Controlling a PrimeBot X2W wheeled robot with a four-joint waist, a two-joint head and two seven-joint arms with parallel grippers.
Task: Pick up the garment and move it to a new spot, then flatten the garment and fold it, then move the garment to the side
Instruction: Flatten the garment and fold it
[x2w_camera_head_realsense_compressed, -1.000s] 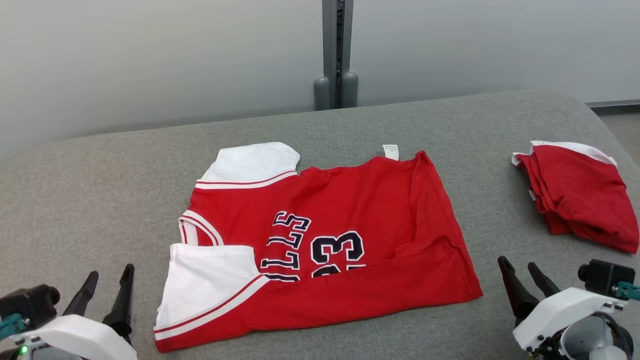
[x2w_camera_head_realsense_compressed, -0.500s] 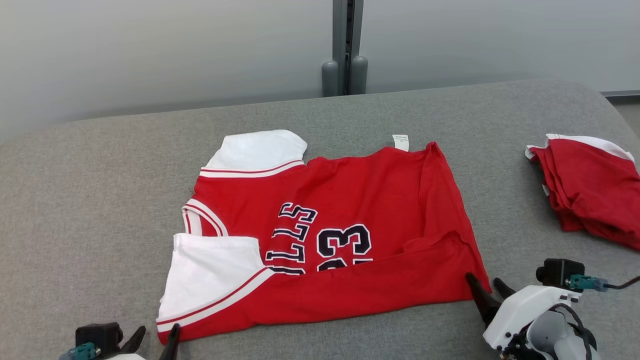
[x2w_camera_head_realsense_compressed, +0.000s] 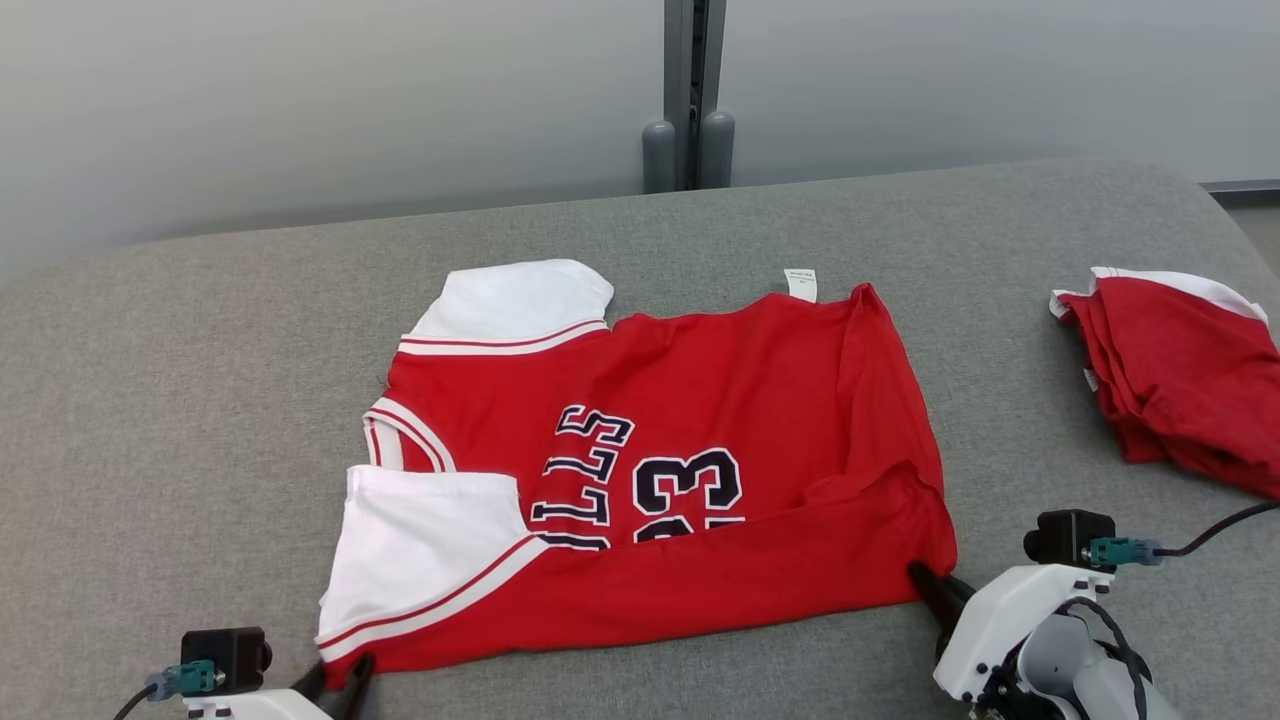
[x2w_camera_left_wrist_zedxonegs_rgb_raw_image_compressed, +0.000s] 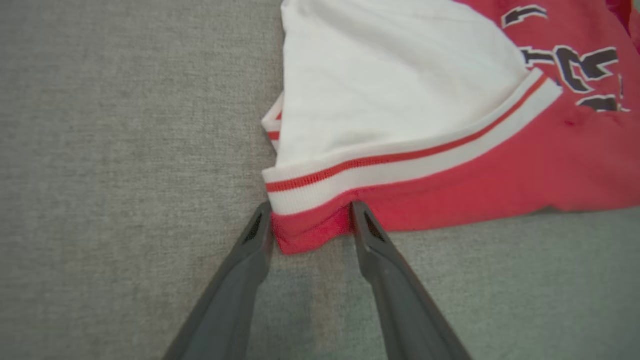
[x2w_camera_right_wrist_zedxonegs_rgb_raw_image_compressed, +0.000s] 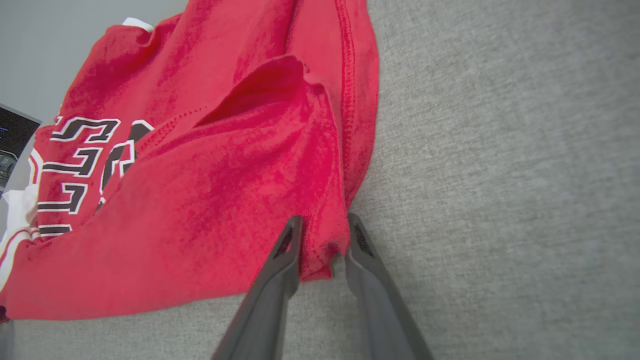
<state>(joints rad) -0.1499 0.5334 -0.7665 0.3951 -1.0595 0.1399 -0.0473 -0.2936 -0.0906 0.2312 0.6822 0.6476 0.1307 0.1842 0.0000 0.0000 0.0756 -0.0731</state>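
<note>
Jersey (x2w_camera_head_realsense_compressed: 680, 440) lying at centre of grey surface (x2w_camera_head_realsense_compressed: 200, 400), long axis running left-right. Collar facing left, hem facing right, near side folded over lettering. Left gripper (x2w_camera_left_wrist_zedxonegs_rgb_raw_image_compressed: 310, 212) straddling near-left corner, fingers touching cloth; cannot tell if pinching. Right gripper (x2w_camera_right_wrist_zedxonegs_rgb_raw_image_compressed: 324, 222) pinching near-right hem corner. Red pile (x2w_camera_head_realsense_compressed: 1180, 370) sitting far right, well apart. Bare surface stretching left and behind.

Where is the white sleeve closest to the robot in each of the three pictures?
Head view: the near white sleeve lies at the lower left, at the left end of the jersey.
Left wrist view: it spreads wide across the top middle.
Right wrist view: a small sliver at the left edge.
Shared landmark: the dark lettering on the jersey, right beside the sleeve.
</note>
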